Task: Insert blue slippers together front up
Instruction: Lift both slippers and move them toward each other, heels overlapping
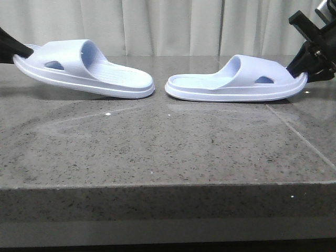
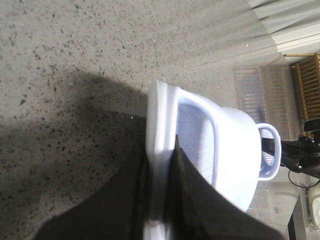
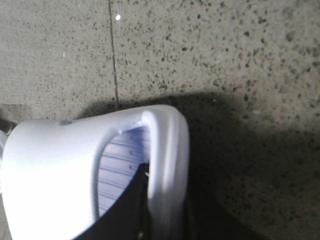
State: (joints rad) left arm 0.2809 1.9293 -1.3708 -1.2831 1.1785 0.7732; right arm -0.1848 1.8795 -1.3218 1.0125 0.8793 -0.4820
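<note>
The two blue slippers sat apart on the grey speckled surface [image 1: 157, 152], their heel ends facing each other across a small gap near the middle. The left slipper [image 1: 86, 68] was tilted: its heel end touched or nearly touched the surface, while its toe end rose toward the left edge of the front view. The right slipper [image 1: 236, 81] lay close to level, sole down, its toe end just lifted at the far right.

The left claw [image 2: 160, 195] was closed on the left slipper [image 2: 200, 145]; in the left wrist view one dark finger [image 2: 187, 200] lay on the ribbed footbed inside and the other pressed under the sole, with the thick sole wall pinched between them. The right claw [image 3: 145, 210] gripped the right slipper [image 3: 75, 170] the same way, one dark finger [image 3: 125, 210] reaching onto the ridged footbed, the sole edge clamped against the other, which was mostly hidden in shadow. In the front view the right arm [image 1: 315, 47] met the slipper's end at the far right, and only a dark sliver of the left arm [image 1: 13, 44] showed.

A pale curtain [image 1: 173, 26] hung behind the surface.
</note>
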